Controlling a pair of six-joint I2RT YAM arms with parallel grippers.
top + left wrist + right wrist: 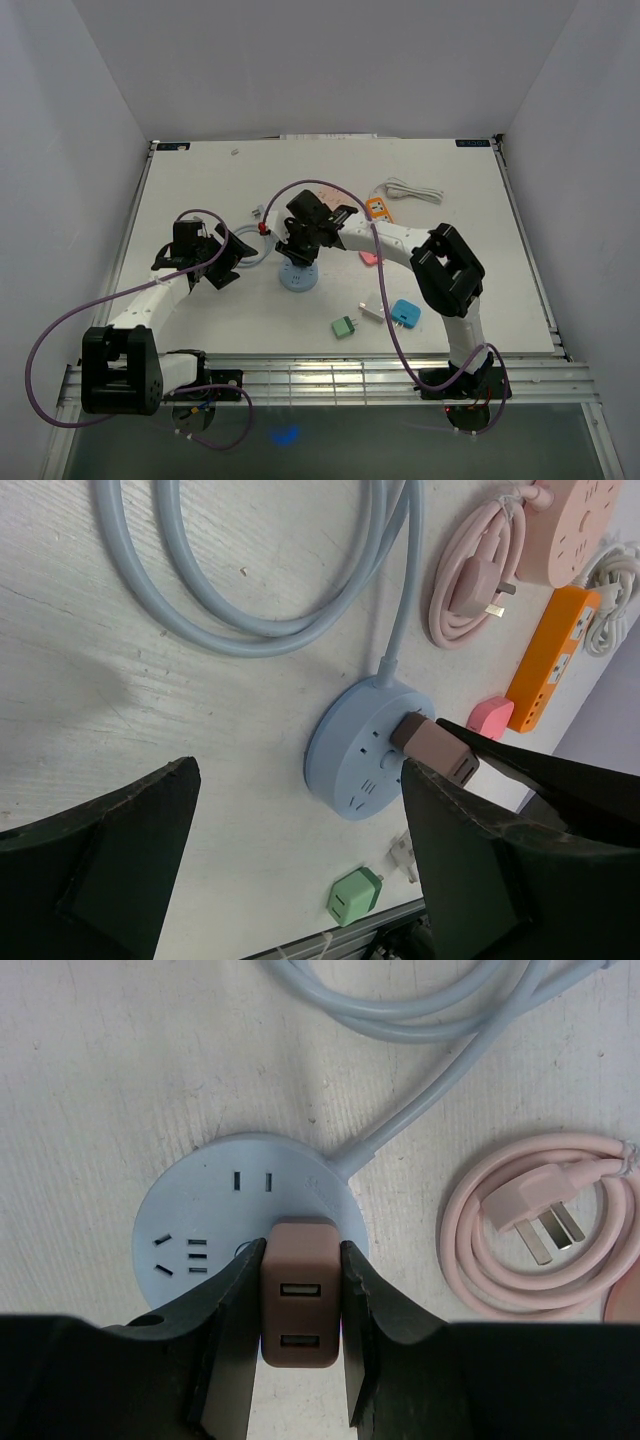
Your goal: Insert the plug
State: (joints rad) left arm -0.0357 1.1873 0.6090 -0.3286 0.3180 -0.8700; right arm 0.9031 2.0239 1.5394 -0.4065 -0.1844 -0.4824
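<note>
One brown plug (pixel 300 1300) sat clamped in the right hand (pixel 300 1265) at the round blue socket (pixel 215 1210), while the left hand (pixel 298 780) gaped open.

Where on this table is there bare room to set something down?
Bare table runs along the right edge, beyond the white cord and blue adapter. The far left corner, past the left gripper, is also bare. The centre is crowded around the round blue socket, where the right gripper holds a brown adapter.
</note>
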